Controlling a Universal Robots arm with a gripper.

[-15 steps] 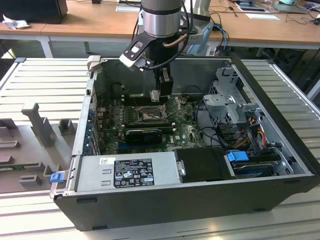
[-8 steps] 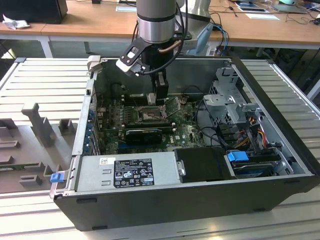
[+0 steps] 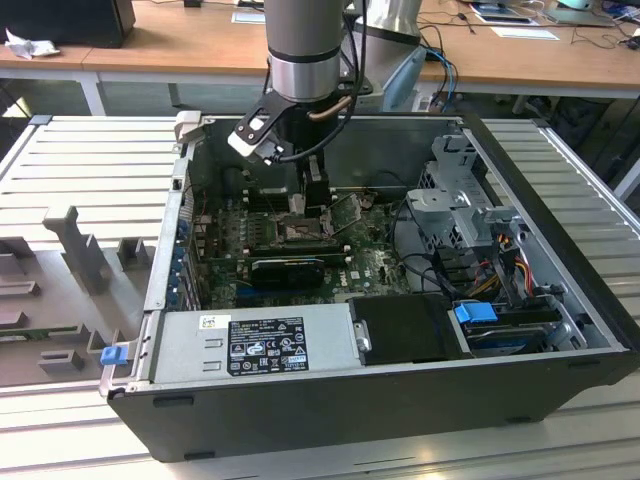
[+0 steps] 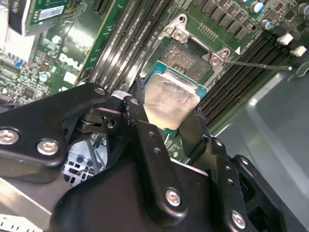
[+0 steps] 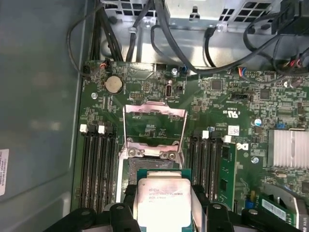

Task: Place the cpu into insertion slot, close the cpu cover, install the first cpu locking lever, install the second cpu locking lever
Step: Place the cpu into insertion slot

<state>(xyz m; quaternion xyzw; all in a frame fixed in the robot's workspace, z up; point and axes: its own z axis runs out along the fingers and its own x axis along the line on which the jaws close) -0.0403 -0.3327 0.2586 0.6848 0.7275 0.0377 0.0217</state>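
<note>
My gripper [image 3: 308, 200] reaches down into the open computer case above the motherboard. It is shut on the cpu [image 4: 171, 101], a flat square chip with a silver-grey top, gripped on two opposite sides by the black fingers [image 4: 140, 121]. The cpu [image 5: 161, 200] hangs tilted just beside and above the insertion slot [image 5: 152, 162], apart from it. That slot [image 4: 190, 58] is a dark square with a grey metal frame. The cpu cover [image 5: 154, 126] is swung open, beyond the slot. A thin locking lever [image 4: 256, 64] sticks out from one corner of the slot.
Black memory slots [image 5: 96, 164] flank the socket on both sides. Cables [image 5: 193, 48] hang across the board near the drive cage [image 3: 460, 200]. A finned heatsink [image 5: 289, 147] and a black card [image 3: 290, 268] sit nearby. The power supply [image 3: 260, 345] fills the case's near side.
</note>
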